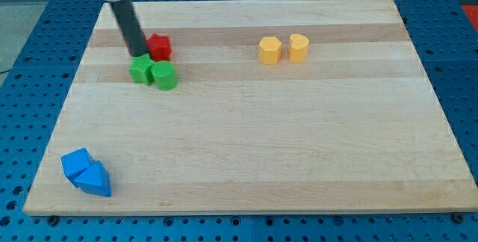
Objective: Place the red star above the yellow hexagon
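The red star (pixel 158 45) lies near the board's upper left. My tip (pixel 139 52) stands right at its left side, touching or nearly touching it. The yellow hexagon (pixel 269 49) lies at the upper middle, far to the right of the red star and at about the same height in the view. A second yellow block (pixel 299 48), rounded like a heart, sits right next to the hexagon on its right.
A green star (pixel 140 69) and a green round block (pixel 163 75) sit side by side just below my tip and the red star. Two blue blocks (pixel 85 172) lie together at the lower left corner. The wooden board (pixel 246 152) rests on a blue pegboard.
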Available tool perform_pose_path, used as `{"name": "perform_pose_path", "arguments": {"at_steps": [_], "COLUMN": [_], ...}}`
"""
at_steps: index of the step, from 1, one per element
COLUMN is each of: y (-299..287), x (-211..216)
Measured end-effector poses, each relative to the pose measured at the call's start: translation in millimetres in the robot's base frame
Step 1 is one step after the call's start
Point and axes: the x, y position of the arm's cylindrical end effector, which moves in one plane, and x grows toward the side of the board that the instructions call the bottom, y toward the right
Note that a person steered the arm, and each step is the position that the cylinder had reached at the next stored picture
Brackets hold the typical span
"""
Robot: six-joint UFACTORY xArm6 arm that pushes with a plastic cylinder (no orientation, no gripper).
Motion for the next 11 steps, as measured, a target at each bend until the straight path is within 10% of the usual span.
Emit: {"name": "perform_pose_path", "arguments": {"at_steps": [4, 6, 9, 11], "y": [-1, 145, 117, 198], "x": [-35, -57, -1, -48]}}
